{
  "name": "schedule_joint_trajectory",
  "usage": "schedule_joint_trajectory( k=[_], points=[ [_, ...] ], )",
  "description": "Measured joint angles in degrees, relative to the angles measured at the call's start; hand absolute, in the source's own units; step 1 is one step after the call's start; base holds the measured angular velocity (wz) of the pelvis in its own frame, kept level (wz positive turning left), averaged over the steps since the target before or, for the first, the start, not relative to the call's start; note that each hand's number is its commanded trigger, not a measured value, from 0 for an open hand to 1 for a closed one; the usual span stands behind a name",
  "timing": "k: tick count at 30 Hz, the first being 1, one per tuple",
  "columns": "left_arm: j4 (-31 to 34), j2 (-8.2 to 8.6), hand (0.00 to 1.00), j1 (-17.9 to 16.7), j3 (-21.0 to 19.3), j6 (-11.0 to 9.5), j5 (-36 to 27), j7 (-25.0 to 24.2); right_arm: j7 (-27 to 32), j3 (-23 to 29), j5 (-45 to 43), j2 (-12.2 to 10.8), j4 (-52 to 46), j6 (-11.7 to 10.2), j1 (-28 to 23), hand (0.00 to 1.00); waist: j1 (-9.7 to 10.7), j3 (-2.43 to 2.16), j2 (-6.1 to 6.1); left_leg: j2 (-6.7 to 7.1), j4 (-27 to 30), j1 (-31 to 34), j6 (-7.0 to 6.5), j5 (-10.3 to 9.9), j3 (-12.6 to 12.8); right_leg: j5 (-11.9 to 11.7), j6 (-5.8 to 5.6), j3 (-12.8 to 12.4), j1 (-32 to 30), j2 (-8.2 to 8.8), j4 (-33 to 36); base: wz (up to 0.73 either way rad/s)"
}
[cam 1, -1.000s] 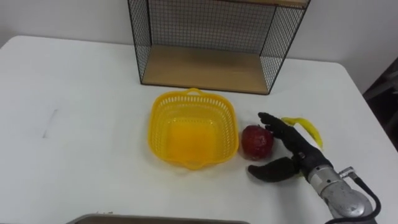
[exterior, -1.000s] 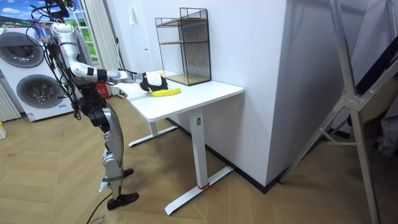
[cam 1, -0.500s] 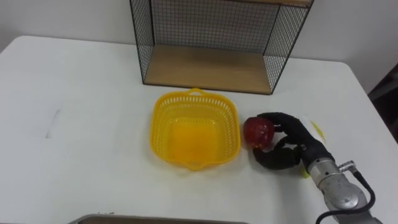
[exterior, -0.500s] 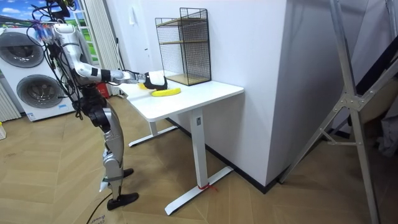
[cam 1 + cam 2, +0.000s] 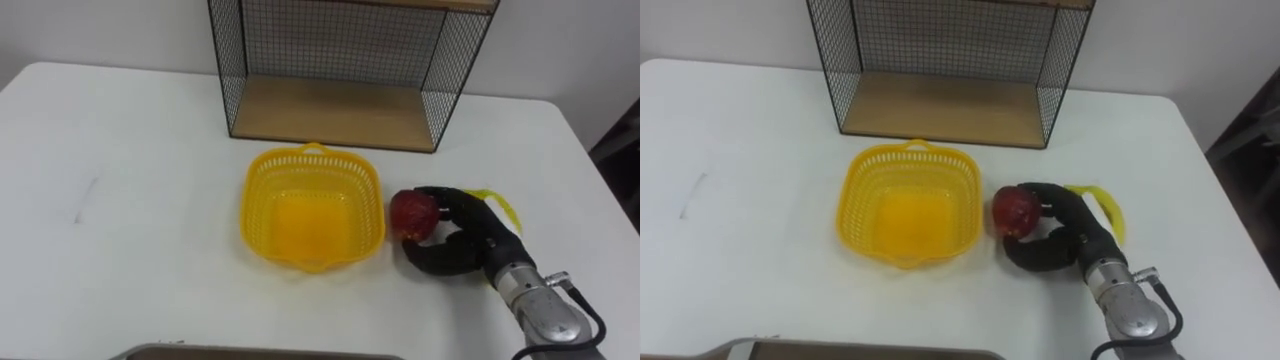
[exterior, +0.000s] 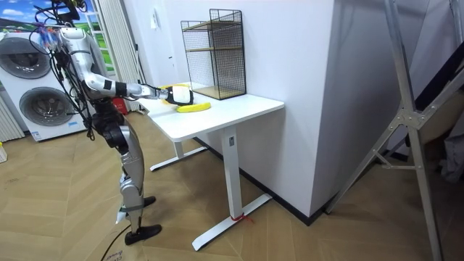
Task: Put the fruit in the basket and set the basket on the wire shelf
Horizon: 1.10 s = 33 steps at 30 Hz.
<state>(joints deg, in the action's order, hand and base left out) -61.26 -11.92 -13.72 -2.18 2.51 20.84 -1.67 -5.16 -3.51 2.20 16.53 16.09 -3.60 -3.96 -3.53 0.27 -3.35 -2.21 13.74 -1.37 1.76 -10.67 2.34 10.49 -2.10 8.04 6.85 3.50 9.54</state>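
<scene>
Red fruit (image 5: 413, 212) in right hand (image 5: 474, 238), banana (image 5: 498, 204) — half-hidden

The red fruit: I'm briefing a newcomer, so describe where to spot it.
On the white table, before the wire shelf, sits a yellow basket. Right of it the right hand curls round a round dark-red fruit, unlike the long yellow banana beyond.

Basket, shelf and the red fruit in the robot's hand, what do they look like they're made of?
Basket: likely moulded plastic, glossy yellow, with a slotted lattice wall. Shelf: thin black metal wire mesh around a matt, light wood-look board. Red fruit, held in the right hand: dull dark-red skin; real or imitation cannot be told.
</scene>
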Motion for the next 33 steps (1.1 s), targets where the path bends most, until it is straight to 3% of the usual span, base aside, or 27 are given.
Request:
schedule_joint_trajectory(
  k=[4,8,13,25,29,33],
  points=[
    [-0.7,0.64,0.0,0.1,0.0,-0.1,0.0,0.7,0.6,3.1,3.3,-0.9,-1.3,0.0,0.0,1.0,0.3,-0.02,0.68,0.01,-0.1,-0.4,0.0,0.0,0.0,0.0,0.0,-0.1,0.1,0.0,0.1,0.0],
    [-1.2,1.67,0.0,0.1,-0.1,-0.2,0.0,1.2,2.3,6.1,5.9,-0.9,-5.5,0.0,0.0,1.0,0.3,0.3,1.56,0.01,-0.7,-1.4,0.0,0.0,0.3,0.1,0.0,-0.2,0.5,0.02,0.0,-0.02],
    [-1.8,2.01,0.0,-0.6,0.0,-0.4,0.0,1.2,4.5,7.2,8.4,-0.8,-11.3,-0.1,0.1,1.0,0.3,0.3,1.19,0.01,-1.0,-1.8,0.01,0.0,0.6,0.2,0.01,-0.3,0.5,0.1,0.0,-0.03],
    [-1.4,2.02,0.0,0.1,0.1,-1.0,0.0,0.9,4.7,6.4,5.4,-0.7,-22.2,-0.3,0.3,1.0,-0.1,0.07,0.99,0.0,-1.0,-0.9,0.01,0.0,0.9,0.2,0.0,-0.8,-0.8,0.05,0.4,-0.01],
    [-1.6,1.82,0.0,0.3,0.1,-1.2,0.0,-0.4,1.7,3.3,1.5,-0.4,-25.0,-0.3,1.0,1.0,-0.4,-0.29,0.27,-0.01,-1.0,-0.8,0.0,0.0,0.9,0.1,0.03,-1.0,-0.8,0.0,0.4,-0.01],
    [-1.6,1.82,0.0,0.9,0.6,-1.3,0.0,-1.1,-1.6,0.5,-1.1,-0.2,-25.1,-0.1,1.8,1.0,-1.2,-0.24,-0.18,-0.03,-1.1,-0.8,0.0,0.0,1.0,0.1,0.04,-1.3,-0.8,-0.03,0.5,0.0]
  ],
)
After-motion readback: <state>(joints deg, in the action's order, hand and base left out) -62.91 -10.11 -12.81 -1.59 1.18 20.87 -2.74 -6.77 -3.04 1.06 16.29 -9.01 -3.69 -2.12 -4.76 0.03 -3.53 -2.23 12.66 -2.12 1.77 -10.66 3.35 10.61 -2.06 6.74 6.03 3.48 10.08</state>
